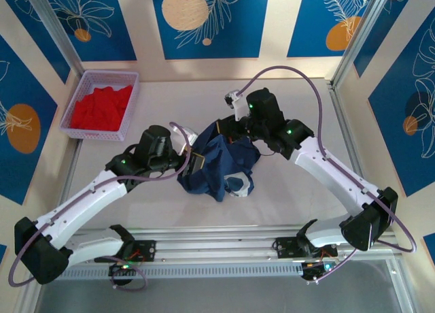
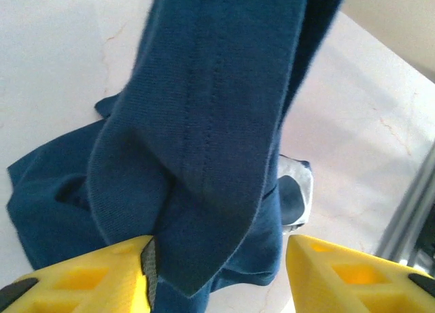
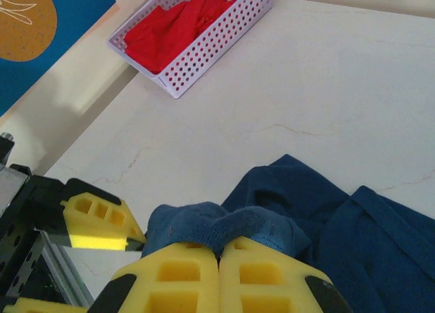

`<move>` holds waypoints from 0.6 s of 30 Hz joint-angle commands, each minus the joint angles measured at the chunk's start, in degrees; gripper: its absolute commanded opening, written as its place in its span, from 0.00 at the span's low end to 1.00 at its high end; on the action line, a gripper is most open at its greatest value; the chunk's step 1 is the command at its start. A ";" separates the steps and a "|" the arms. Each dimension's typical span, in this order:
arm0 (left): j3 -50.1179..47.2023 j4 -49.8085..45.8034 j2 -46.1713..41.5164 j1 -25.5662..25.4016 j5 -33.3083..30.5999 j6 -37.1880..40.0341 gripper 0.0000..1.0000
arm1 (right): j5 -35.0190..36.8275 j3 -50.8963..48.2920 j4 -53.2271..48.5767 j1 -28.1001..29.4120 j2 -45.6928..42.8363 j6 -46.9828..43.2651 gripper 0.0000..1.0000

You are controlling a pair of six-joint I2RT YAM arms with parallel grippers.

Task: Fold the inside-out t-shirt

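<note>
One inside-out t-shirt [image 1: 219,167] hangs bunched between two grippers above the middle of the counter [image 1: 177,102].

The right gripper [image 3: 219,255] has its fingers pressed together on a fold of the navy cloth, holding it up. The left gripper [image 2: 217,272] has its jaws standing well apart, with a seamed hanging fold between them that is not pinched. One pale patch [image 1: 239,184] shows low on the shirt. One white perforated basket [image 1: 76,107] of red cloth [image 1: 102,107] sits at the far left corner.

Left gripper [image 2: 219,252] jaws stand apart; right gripper [image 3: 219,250] is pinched closed.
</note>
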 commanded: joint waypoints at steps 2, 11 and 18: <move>0.05 1.39 0.24 -0.41 -3.04 2.08 0.55 | -1.65 2.13 -0.21 -0.33 0.49 -0.14 0.00; 1.91 1.69 4.29 -0.81 -6.38 2.74 0.61 | -2.20 2.18 -0.07 -0.40 0.59 0.07 0.00; 2.72 2.65 5.15 -0.94 -11.08 2.05 0.50 | -2.45 1.90 0.08 -0.40 0.66 0.19 0.00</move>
